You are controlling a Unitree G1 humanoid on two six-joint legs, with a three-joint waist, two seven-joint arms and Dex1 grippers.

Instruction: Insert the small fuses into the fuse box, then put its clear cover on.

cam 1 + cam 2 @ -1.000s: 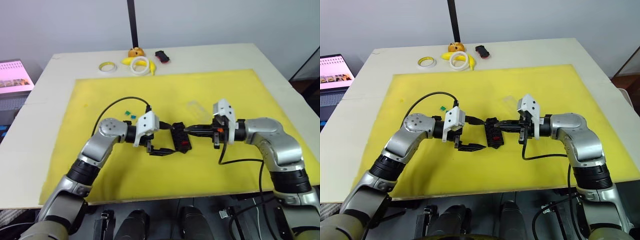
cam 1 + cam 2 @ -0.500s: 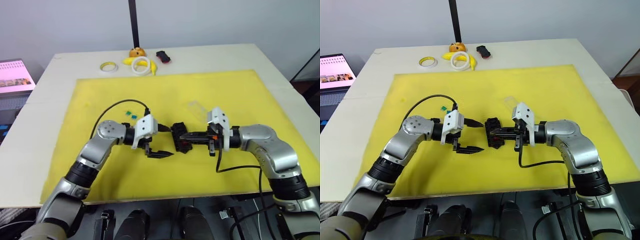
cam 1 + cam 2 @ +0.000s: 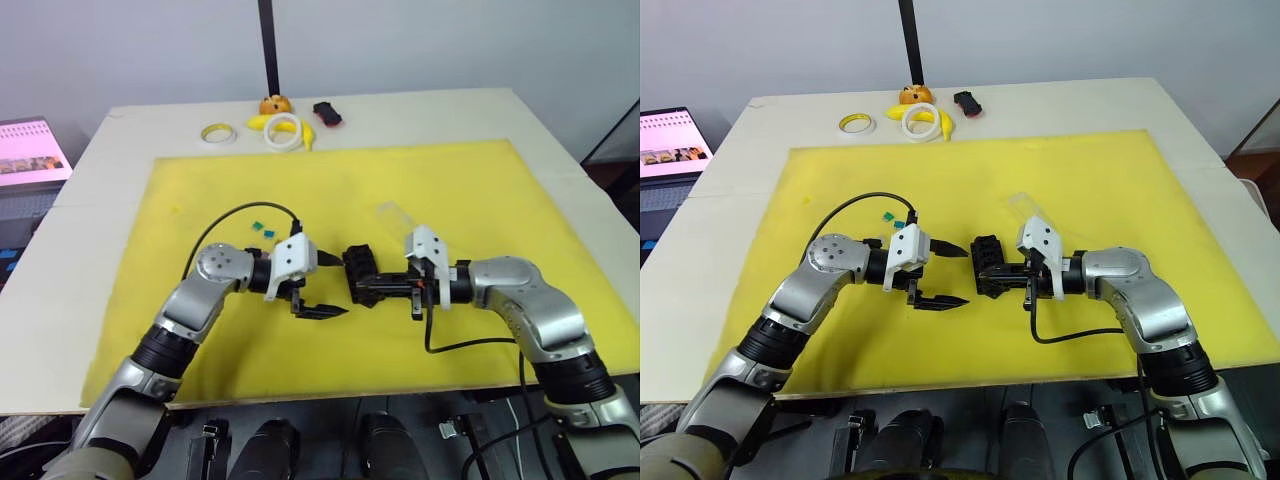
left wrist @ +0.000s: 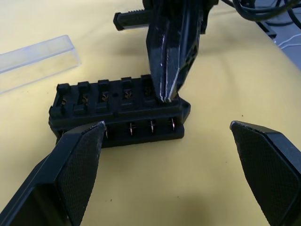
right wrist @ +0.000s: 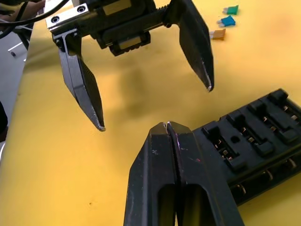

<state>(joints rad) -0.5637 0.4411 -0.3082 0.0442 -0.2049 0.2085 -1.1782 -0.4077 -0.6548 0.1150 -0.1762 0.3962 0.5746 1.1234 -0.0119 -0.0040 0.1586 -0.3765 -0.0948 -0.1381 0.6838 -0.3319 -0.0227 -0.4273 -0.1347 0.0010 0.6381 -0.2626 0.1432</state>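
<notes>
A small black rectangular plastic fuse box sits mid-mat between two grippers. A transparent rectangular plastic cover lies behind-right; tiny plastic fuses behind-left.

Your right claw touched the small black rectangular plastic fuse box; your left claw gaped beside it.

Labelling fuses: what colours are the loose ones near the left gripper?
Two teal, one orange fuses, clearest in the right wrist view.

Probably a lab, yellow mat on table, laptop beside
</notes>
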